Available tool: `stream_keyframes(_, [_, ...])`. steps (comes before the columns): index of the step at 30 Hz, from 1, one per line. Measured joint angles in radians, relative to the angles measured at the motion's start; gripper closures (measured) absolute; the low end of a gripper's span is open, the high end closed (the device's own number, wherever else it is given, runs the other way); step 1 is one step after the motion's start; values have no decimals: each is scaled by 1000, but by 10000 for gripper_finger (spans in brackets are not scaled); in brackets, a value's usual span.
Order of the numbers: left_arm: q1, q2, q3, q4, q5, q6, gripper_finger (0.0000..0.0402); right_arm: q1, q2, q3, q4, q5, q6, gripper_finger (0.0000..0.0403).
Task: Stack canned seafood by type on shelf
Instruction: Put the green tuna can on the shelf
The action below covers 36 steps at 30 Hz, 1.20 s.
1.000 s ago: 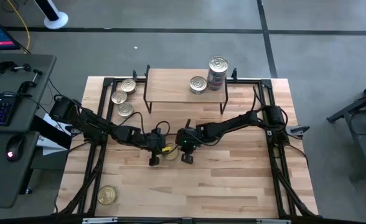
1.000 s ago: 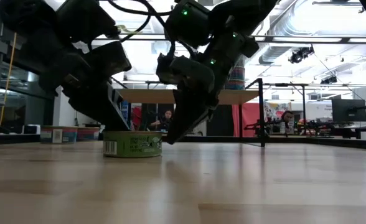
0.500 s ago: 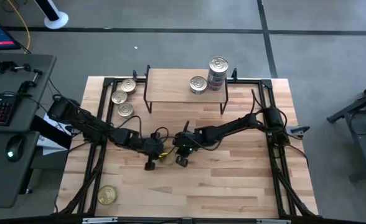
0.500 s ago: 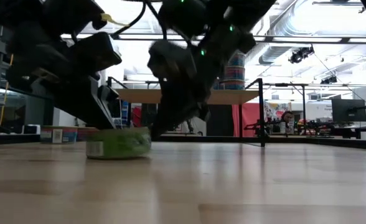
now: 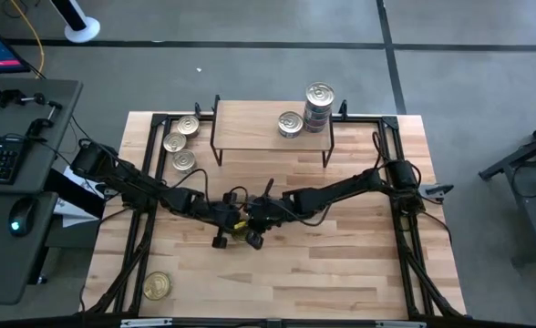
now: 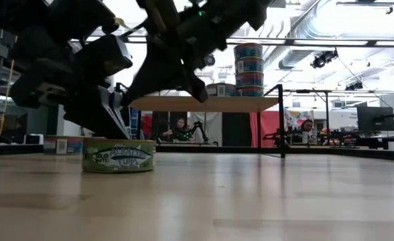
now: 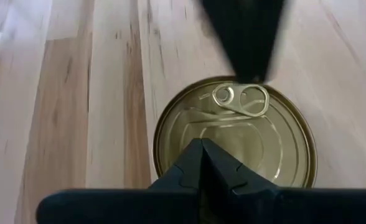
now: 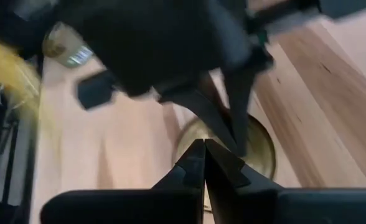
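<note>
— Two grippers are shown where?
— Left gripper (image 5: 224,230) and right gripper (image 5: 252,231), both with jaws pressed together, are seen over one green-labelled tin (image 6: 118,158) resting mid-surface, near of the shelf (image 5: 250,128).

1. Light plank-wood counter (image 5: 341,264) carries a green-labelled gold-lidded tin (image 6: 118,158) mid-counter, a gold tin (image 5: 157,286) near its front-left corner, and three silver-lidded tins (image 5: 180,145) at back left.
2. Small light-wood shelf on black wire legs (image 5: 250,128) holds one single tin (image 5: 290,124) beside a stack of tins (image 5: 319,107).
</note>
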Motion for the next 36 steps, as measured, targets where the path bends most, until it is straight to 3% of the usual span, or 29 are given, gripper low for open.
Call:
stream_keyframes(4, [5,-51,-4,-44,-14,31,402,-5,0,50,-69,-14,-12,403])
stream_keyframes(8, [23,-178,0,-82,-17,70,401,10,-1,95,-198,-38,-79,403])
stream_keyframes(11, [24,-265,-1,-186,-18,79,402,25,2,85,-286,-47,-97,403])
stream_keyframes(15, [-16,-340,-10,-232,-17,-3,401,20,19,35,-279,-21,-68,403])
stream_keyframes(21, [-120,-309,-105,-95,-35,-118,401,2,34,-13,-234,6,-44,403])
stream_keyframes(25, [-169,-266,-142,-30,-140,-136,402,0,34,-39,-209,5,-54,403])
stream_keyframes(36, [-175,-164,-238,217,-233,-185,402,-6,45,-73,-140,-31,-61,403])
